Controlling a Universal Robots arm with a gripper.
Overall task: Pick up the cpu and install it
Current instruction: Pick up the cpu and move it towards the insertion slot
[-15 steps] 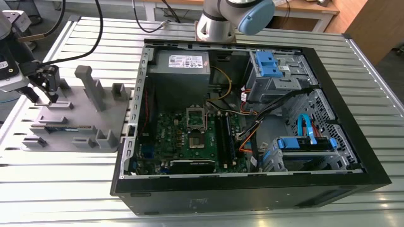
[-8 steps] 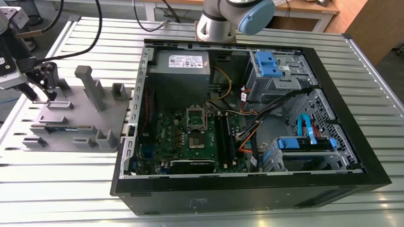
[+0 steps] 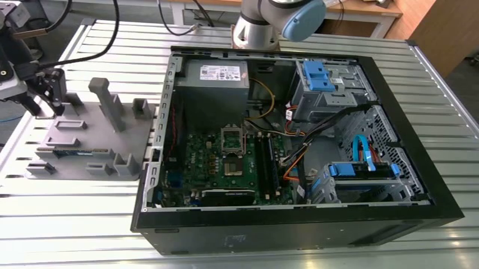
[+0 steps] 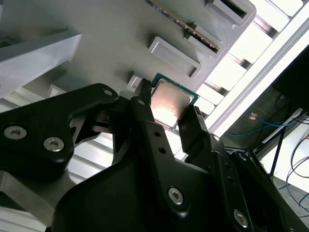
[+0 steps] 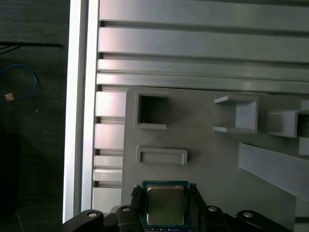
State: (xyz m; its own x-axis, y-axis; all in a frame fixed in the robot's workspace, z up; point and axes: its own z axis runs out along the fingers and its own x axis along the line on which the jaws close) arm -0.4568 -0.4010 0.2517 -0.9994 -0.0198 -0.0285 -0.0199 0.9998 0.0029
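Gripper [image 4: 168, 107] and workpiece at the pick station. The two black fingers [image 4: 145, 104] stand on either side of the cpu [image 4: 171, 99] and bear against two of its opposite edges, so the gripper reads as clenched on the chip rather than released. The chip has left its seat.

In the first wrist view the cpu [image 5: 164, 205] lies squarely between the fingertips of the gripper [image 5: 165, 195]. Its silver lid faces the camera and a thin green rim shows on the two free sides. The chip is close to square, so it has no long axis to speak of, and the relation that matters is simply that it sits centred in the grasp and not off to either finger.

The grey tray [image 5: 203, 159] spreads beneath it, with shallow rectangular pockets and upright posts moulded into its face.

In the exterior view the gripper [image 3: 45, 103] hangs over the end of the grey tray [image 3: 82, 137] toward the exterior view's left. A memory stick [image 3: 75, 151] lies in a slot nearer the tray's front edge.

The open computer case [image 3: 299, 145] stands just beside the tray, toward the exterior view's right. Its motherboard socket [image 3: 232, 140] is well apart from the gripper — the whole tray and the case wall lie between them.
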